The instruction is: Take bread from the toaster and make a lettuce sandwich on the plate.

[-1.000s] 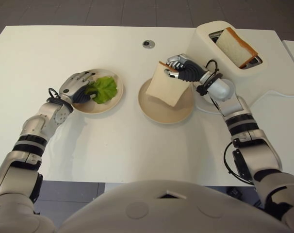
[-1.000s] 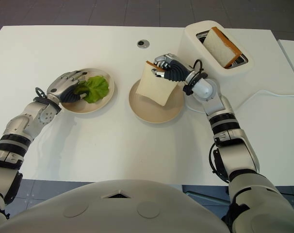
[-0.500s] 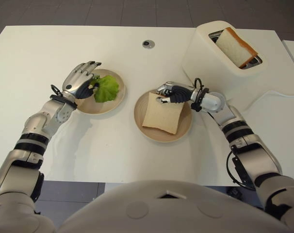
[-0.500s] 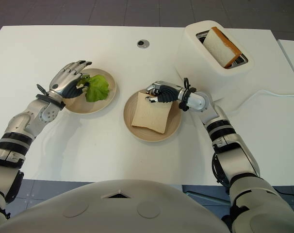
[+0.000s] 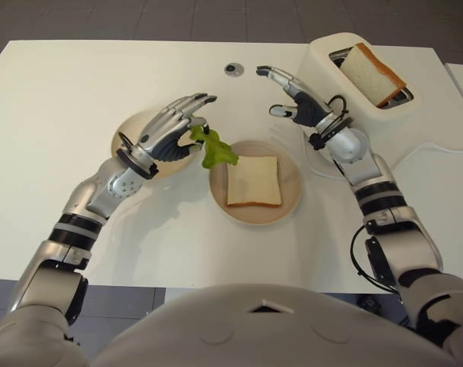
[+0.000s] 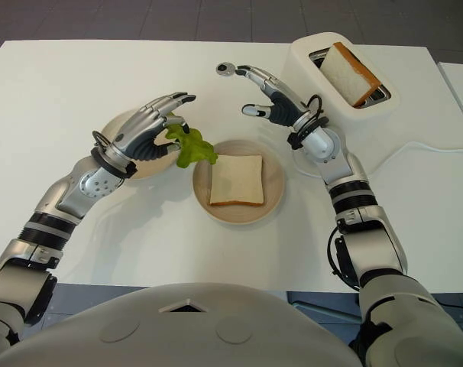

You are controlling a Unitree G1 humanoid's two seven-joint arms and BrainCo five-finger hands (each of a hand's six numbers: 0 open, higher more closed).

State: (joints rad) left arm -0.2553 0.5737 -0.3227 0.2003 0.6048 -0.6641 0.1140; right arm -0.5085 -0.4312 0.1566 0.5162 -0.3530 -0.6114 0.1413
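Green lettuce (image 5: 212, 149) is hanging in the left eye view from the tips of the left hand (image 5: 169, 134), which is pinching the leaf's upper end between thumb and fingers while the remaining fingers are stretching forward above it. The leaf is dangling just below and to the right of that hand, over the left rim of the plate (image 5: 254, 215), and it is hard to tell whether its lower edge is touching the rim. On the plate a slice of bread (image 5: 254, 181) is lying flat, roughly centred, just to the right of the lettuce and apart from both hands. The plate is sitting on the white tabletop (image 5: 79, 84).

In the right eye view the right hand (image 6: 276, 105) is hovering with its fingers released and spread, grasping nothing, above the tabletop beyond the plate's far edge and just beside the toaster (image 6: 304, 65). The bread on the plate is lying below and nearer than this hand, well clear of its fingertips. A second slice (image 6: 352, 73) is standing tilted in the toaster's slot, to the right of the hand and not touched by it. Behind the left hand a smaller dish (image 6: 115, 124) is resting on the tabletop, partly hidden by the hand and wrist. A small round fitting (image 6: 225, 69) is sitting in the tabletop just past the right hand's longest fingertip.
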